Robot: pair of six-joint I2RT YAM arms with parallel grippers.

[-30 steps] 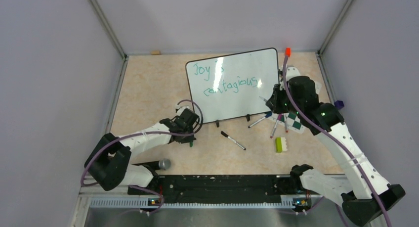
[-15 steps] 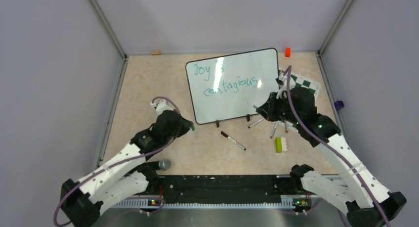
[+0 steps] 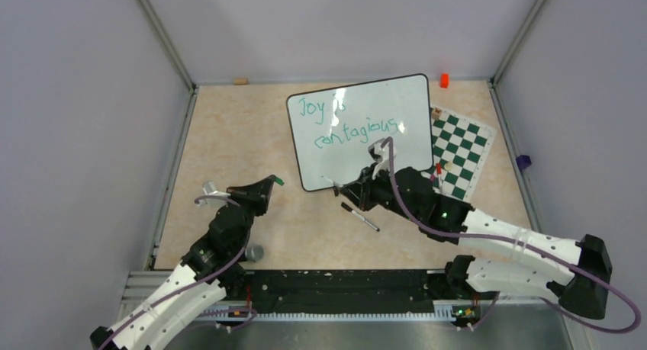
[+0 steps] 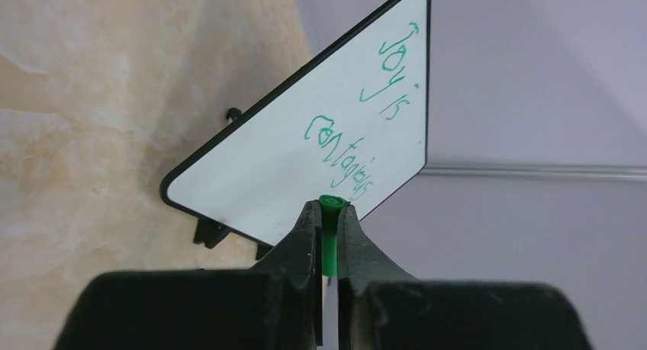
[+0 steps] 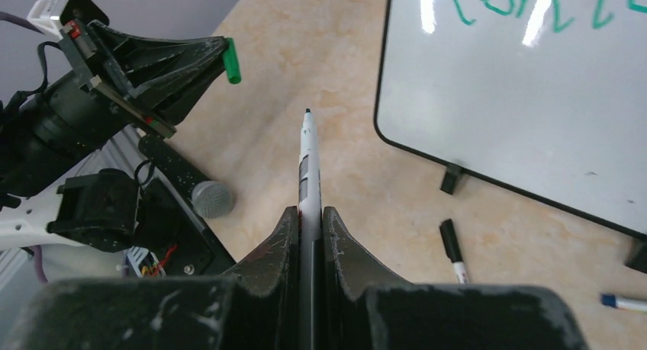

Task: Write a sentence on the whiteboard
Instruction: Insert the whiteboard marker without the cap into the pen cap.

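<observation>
Two grippers face each other above the beige marbled table [image 3: 229, 136], and we see each one clamped on a part of the same pen. The left gripper [image 4: 328, 209] is pinched tight on a small bright-green plastic cap [image 4: 329, 239], whose round end pokes out just past the fingertips. The right gripper [image 5: 309, 213] is closed on a slim white marker [image 5: 307, 167], uncapped, with its dark green tip pointing toward the left gripper. Tip and cap are apart, with bare table between them.

Behind them we find the large glossy white rectangular whiteboard [image 3: 381, 159], thin black frame and rounded corners, standing tilted on small black feet at the back middle of the table. The teal-green handwritten sentence [image 3: 351, 125] sits in its upper left part, "Joy is" over "contagious". The right gripper hangs just in front of the board's lower edge.

One more white pen with a black cap [image 3: 360, 217] lies flat on the table below that gripper. To the right of the board we see a green-and-white checkered chess mat [image 3: 458, 148], with a small orange block [image 3: 444, 80] near the back wall. A grey round knob [image 3: 254, 252] rests by the left arm's base.
</observation>
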